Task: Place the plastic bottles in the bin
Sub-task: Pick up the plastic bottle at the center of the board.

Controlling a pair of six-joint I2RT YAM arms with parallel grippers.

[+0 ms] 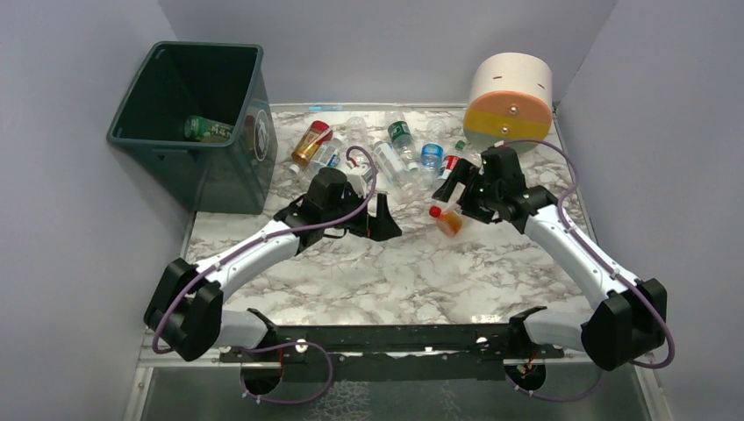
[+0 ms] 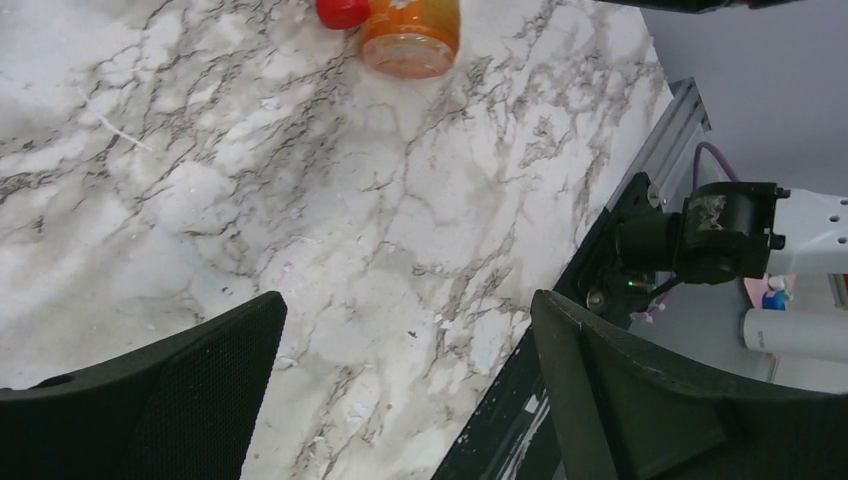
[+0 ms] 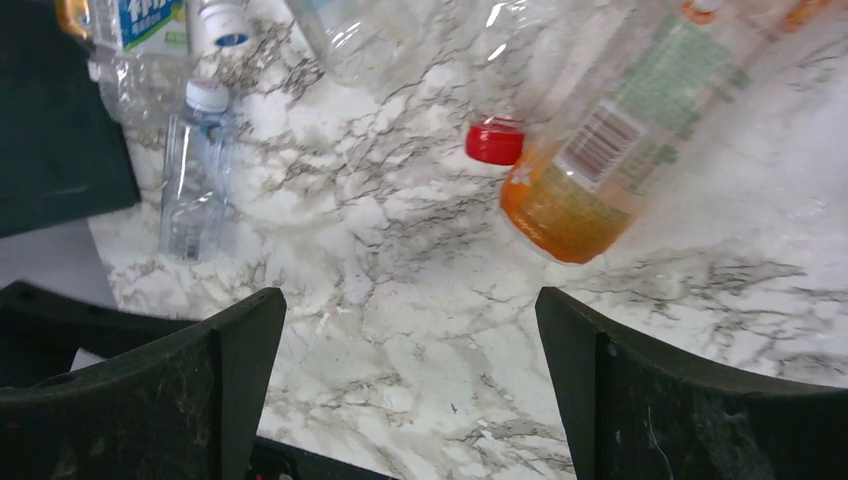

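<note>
The dark green bin [image 1: 230, 171] stands at the back left with a green-labelled bottle [image 1: 206, 129] lying inside. Several plastic bottles [image 1: 386, 158] lie scattered along the back of the marble table, among them an amber one with a red cap [image 1: 309, 145]. An orange-bottomed bottle [image 1: 448, 221] [image 3: 590, 170] [image 2: 410, 35] lies in the middle with a red cap [image 3: 494, 141] beside it. My right gripper [image 1: 454, 200] [image 3: 410, 320] hovers open just above and short of it, holding nothing. My left gripper [image 1: 373, 226] [image 2: 410, 320] is open and empty over bare marble to the orange bottle's left.
A big cream, orange and yellow cylinder [image 1: 509, 101] sits at the back right against the wall. A clear bottle with a white cap [image 3: 192, 170] lies left of the right gripper. The table's near edge carries a black rail [image 1: 395, 338]. Grey walls close three sides.
</note>
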